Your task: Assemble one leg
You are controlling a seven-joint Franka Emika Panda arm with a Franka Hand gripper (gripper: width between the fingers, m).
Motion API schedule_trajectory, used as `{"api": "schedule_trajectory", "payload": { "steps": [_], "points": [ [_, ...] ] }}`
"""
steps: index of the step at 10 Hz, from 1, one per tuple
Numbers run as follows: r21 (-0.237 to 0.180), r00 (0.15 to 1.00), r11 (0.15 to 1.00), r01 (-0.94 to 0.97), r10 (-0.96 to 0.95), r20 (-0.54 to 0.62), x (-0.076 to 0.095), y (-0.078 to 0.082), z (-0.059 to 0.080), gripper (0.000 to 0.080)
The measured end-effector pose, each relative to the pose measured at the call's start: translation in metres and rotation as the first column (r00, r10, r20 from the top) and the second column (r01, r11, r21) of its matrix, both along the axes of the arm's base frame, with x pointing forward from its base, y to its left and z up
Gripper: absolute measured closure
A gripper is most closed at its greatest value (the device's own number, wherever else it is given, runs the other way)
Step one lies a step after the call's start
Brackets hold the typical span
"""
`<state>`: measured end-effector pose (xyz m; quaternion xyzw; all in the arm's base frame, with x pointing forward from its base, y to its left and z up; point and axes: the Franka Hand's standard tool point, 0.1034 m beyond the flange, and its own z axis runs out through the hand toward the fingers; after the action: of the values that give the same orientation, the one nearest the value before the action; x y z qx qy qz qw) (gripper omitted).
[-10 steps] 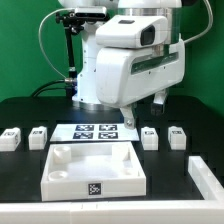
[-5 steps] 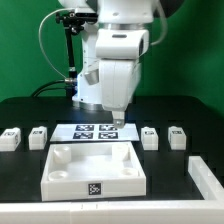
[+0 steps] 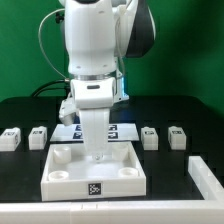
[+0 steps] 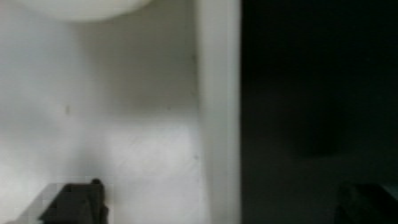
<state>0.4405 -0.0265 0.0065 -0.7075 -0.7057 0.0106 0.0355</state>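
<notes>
The gripper [image 3: 97, 156] hangs low over the square board [image 3: 60, 180] near the desk's [image 3: 20, 110] front edge. Its fingers [image 4: 71, 204] are spread wide with the board's rim between them. In the wrist view the board's straight edge runs between the fingertips, with dark desk beyond. The legs stand clear toward the side edges: one leg [image 3: 10, 138] and a second leg [image 3: 38, 135] on the exterior view's left, a third leg [image 3: 150, 136] and a fourth leg [image 3: 178, 136] on its right. The marker board [image 3: 70, 130] lies just behind the arm.

White arm [image 3: 93, 60] upright, wrist straight down, hand [image 3: 97, 153] low, jaws wide apart.
</notes>
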Motion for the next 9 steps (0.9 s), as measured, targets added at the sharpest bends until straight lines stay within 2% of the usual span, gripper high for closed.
{"api": "schedule_trajectory", "payload": {
  "steps": [1, 5, 6, 7, 9],
  "points": [
    [0.000, 1.000, 1.000, 0.002, -0.002, -0.001, -0.0004, 0.0002, -0.0001, 0.0150],
    [-0.001, 1.000, 1.000, 0.004, -0.004, -0.002, -0.0011, -0.0008, -0.0006, 0.0686],
    [-0.001, 1.000, 1.000, 0.004, -0.004, 0.002, 0.0000, -0.0009, 0.0000, 0.0686],
    [-0.001, 1.000, 1.000, 0.005, -0.005, 0.006, 0.0008, -0.0013, 0.0003, 0.0740],
    [-0.001, 1.000, 1.000, 0.005, -0.005, 0.009, 0.0013, -0.0014, 0.0005, 0.0740]
  ]
}}
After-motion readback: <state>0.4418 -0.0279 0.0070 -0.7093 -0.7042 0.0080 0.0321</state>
